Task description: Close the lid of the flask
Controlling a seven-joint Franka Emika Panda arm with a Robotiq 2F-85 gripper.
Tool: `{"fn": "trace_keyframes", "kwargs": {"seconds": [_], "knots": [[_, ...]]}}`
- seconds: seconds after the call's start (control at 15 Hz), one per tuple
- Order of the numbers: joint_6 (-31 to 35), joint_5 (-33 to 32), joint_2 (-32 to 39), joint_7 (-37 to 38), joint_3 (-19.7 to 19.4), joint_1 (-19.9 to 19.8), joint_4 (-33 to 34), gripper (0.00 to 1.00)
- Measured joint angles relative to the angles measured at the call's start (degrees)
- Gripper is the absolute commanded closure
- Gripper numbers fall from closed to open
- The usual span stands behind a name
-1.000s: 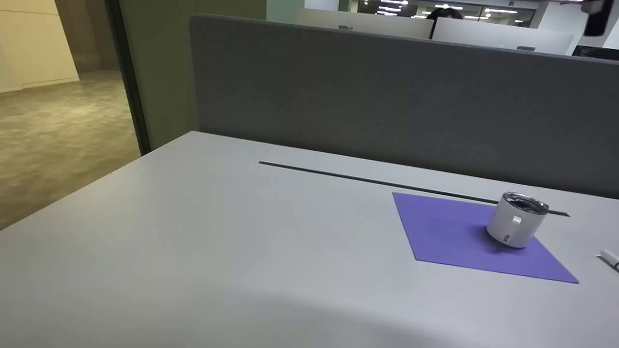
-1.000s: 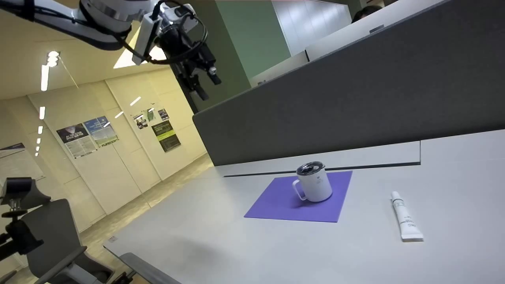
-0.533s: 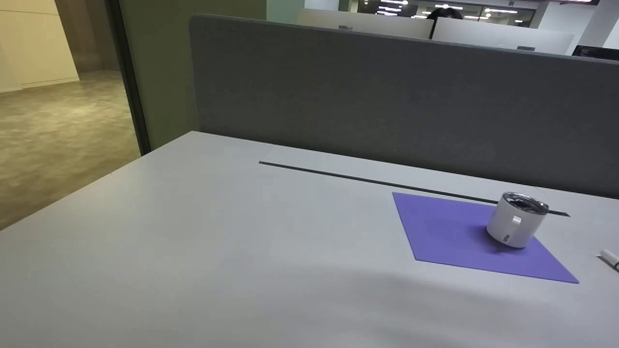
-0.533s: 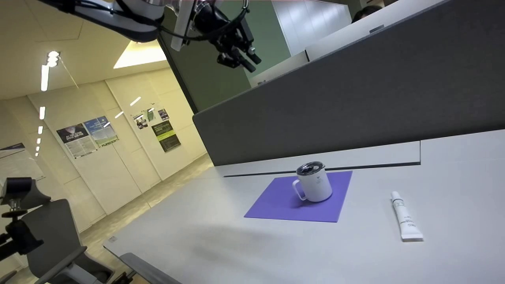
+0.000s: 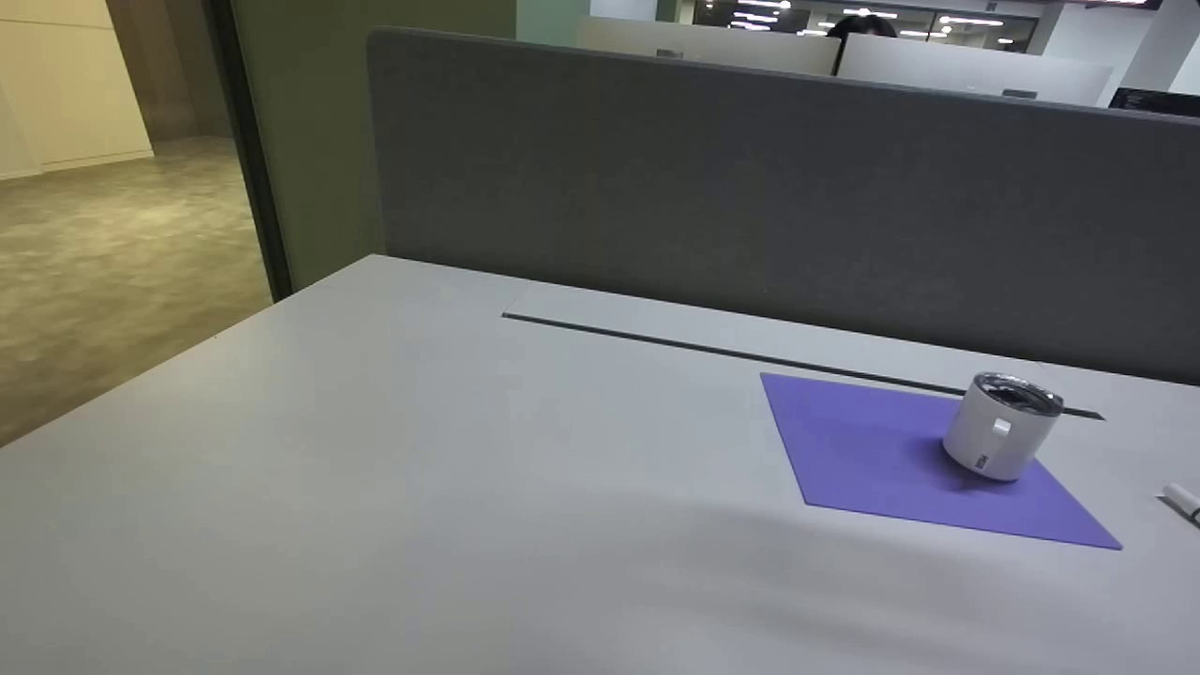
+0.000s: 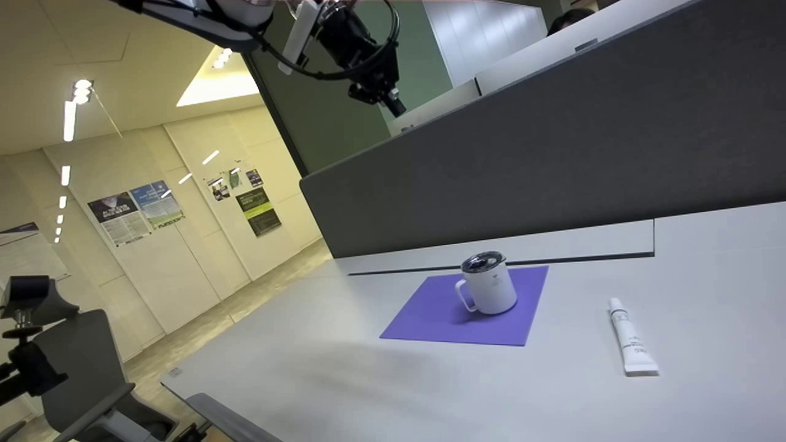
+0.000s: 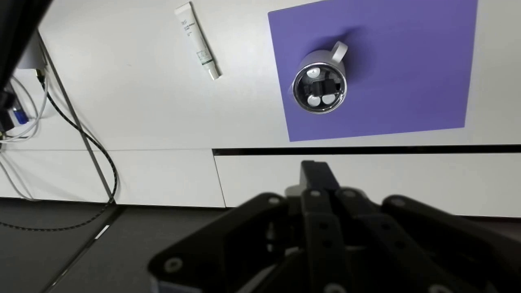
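Observation:
The flask is a white mug with a handle, standing upright on a purple sheet in both exterior views (image 5: 992, 442) (image 6: 492, 293). Its clear lid (image 7: 304, 90) sits on the rim, with a black slider (image 7: 323, 87) across the middle and pale round spots around it in the wrist view. Whether the lid's drinking hole is covered I cannot tell. High above the table, well apart from the flask, my gripper (image 6: 399, 112) (image 7: 314, 162) is shut with its fingertips together and nothing between them.
Beside the purple sheet (image 7: 411, 81) lies a white tube (image 6: 632, 341) on the table. A dark grey partition (image 5: 750, 206) runs along the table's back edge, behind a dark slot (image 6: 583, 259). Cables (image 7: 110, 162) show at the left of the wrist view.
My gripper has gone from open to shut. In an exterior view the arm has moved right and slightly up; in another it has left the upper right corner. The flask has not moved.

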Motion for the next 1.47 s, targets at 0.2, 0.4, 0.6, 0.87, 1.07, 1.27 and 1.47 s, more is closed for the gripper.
{"fn": "trace_keyframes", "kwargs": {"seconds": [0.2,0.4,0.6,0.87,1.07,1.27,1.47], "knots": [[-0.07,0.05,0.0,0.0,0.0,0.0,0.07,1.0],[-0.09,0.06,0.0,0.0,0.0,0.0,0.08,1.0],[-0.11,0.06,0.01,0.0,0.0,0.0,0.08,1.0],[2.44,-0.1,1.17,-0.02,0.0,0.33,0.05,1.0],[6.11,-0.1,5.28,-0.16,0.01,0.8,0.53,1.0],[9.91,-0.01,10.85,-1.1,0.0,0.93,1.42,1.0],[14.23,0.02,16.1,-3.91,-0.1,0.91,2.28,1.0]]}}
